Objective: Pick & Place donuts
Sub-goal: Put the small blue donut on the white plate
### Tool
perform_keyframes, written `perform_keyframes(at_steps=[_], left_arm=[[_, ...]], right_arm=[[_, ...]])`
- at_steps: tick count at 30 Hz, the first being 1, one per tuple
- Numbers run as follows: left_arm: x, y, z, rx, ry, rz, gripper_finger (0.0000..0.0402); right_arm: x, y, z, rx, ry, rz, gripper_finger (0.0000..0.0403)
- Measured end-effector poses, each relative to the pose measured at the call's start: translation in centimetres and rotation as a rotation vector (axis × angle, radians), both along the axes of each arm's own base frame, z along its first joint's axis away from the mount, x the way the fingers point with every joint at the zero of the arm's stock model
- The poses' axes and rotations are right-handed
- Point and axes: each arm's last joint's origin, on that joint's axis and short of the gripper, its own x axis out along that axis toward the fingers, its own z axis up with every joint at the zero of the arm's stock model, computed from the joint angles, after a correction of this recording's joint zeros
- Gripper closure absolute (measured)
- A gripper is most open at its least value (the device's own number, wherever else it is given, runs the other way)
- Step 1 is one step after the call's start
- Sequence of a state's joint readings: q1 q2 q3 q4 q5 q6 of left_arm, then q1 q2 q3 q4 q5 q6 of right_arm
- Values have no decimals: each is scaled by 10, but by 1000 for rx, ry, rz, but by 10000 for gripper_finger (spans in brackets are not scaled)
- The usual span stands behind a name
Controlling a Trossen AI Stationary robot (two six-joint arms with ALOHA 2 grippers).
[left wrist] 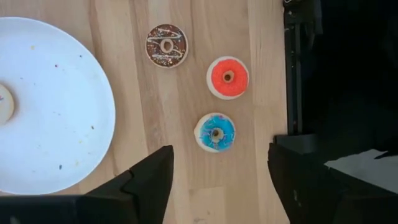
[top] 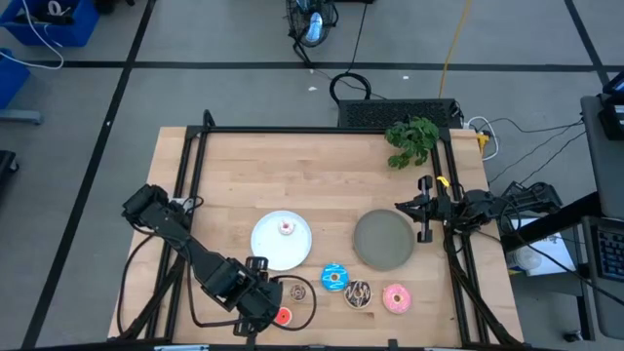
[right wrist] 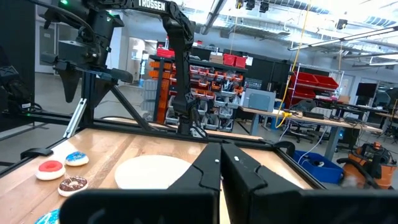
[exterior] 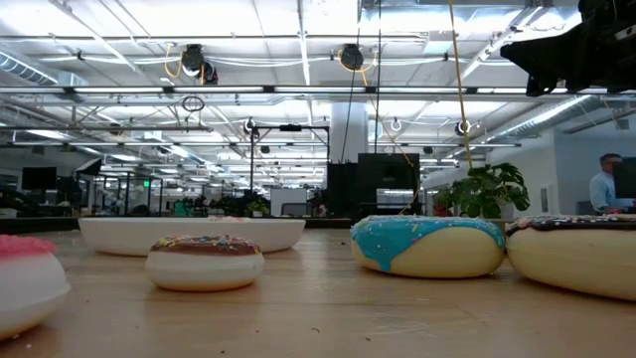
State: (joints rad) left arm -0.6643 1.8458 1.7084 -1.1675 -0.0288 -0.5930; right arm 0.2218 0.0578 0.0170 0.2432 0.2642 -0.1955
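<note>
Three small donuts lie flat on the wood near the table's front edge: brown sprinkled (left wrist: 166,45), red (left wrist: 227,77) and blue (left wrist: 215,132). My left gripper (left wrist: 221,171) hangs open above them, pointing down, with the small blue donut just ahead of its fingertips and nothing between them. The white plate (left wrist: 56,93) holds a small white-pink donut (top: 286,228). Right of these lie the large blue (top: 334,278), chocolate (top: 359,293) and pink (top: 396,298) donuts. My right gripper (top: 426,210) waits shut at the table's right edge.
An empty grey plate (top: 383,239) sits right of the white plate (top: 282,240). A green plant (top: 411,139) stands at the far right corner. Black frame rails (top: 322,130) run along the table's edges. Bare wood lies across the far half.
</note>
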Motion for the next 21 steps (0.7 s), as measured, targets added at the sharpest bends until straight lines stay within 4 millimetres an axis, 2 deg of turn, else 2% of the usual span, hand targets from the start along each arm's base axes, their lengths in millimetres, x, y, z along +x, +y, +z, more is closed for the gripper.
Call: perform_keyframes(at_steps=[13, 21], left_arm=[[1, 0, -1, 55, -50, 29, 159], [-4, -10, -28, 68, -82, -23, 119]], right_arm=[[0, 0, 0, 0, 0, 0, 403], [0, 0, 0, 0, 0, 0, 403]])
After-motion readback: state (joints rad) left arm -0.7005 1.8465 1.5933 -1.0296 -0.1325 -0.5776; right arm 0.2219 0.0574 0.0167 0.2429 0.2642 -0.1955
